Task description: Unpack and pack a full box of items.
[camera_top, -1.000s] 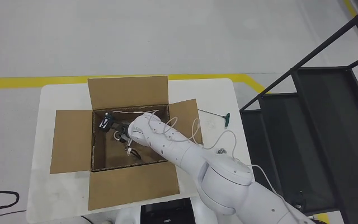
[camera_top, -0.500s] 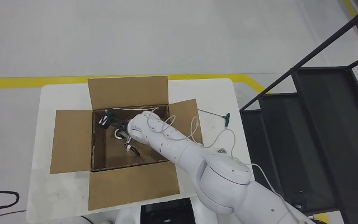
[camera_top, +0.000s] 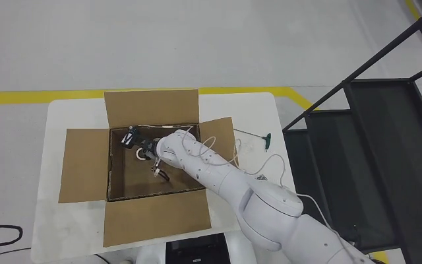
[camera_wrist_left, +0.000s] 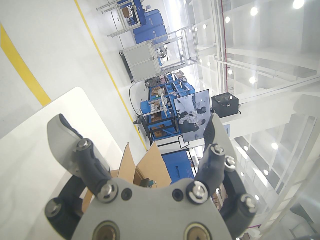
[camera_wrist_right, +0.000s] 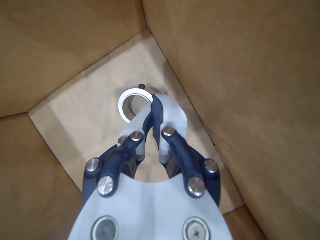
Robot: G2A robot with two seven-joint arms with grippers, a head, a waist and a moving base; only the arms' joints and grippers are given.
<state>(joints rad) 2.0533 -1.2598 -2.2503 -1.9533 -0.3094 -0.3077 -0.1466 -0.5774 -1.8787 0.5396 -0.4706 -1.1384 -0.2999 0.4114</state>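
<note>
Left gripper empty with fingers wide apart, right gripper down inside the open cardboard box on the white tabletop, fingers pinched together on the rim of a metal ring in the box's far half, green-handled T-key on the tabletop past the right flap, yellow floor line beyond.

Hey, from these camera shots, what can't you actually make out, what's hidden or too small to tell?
1. Right wrist view: whether the right gripper actually pinches the metal ring; the gripper itself covers the ring's near rim.
2. Top view: part of the floor of the cardboard box, hidden under the right arm.
3. Top view: the green-handled tool on the table, too small to identify.
4. Left wrist view: the box's inside, blocked by the open left gripper.
</note>
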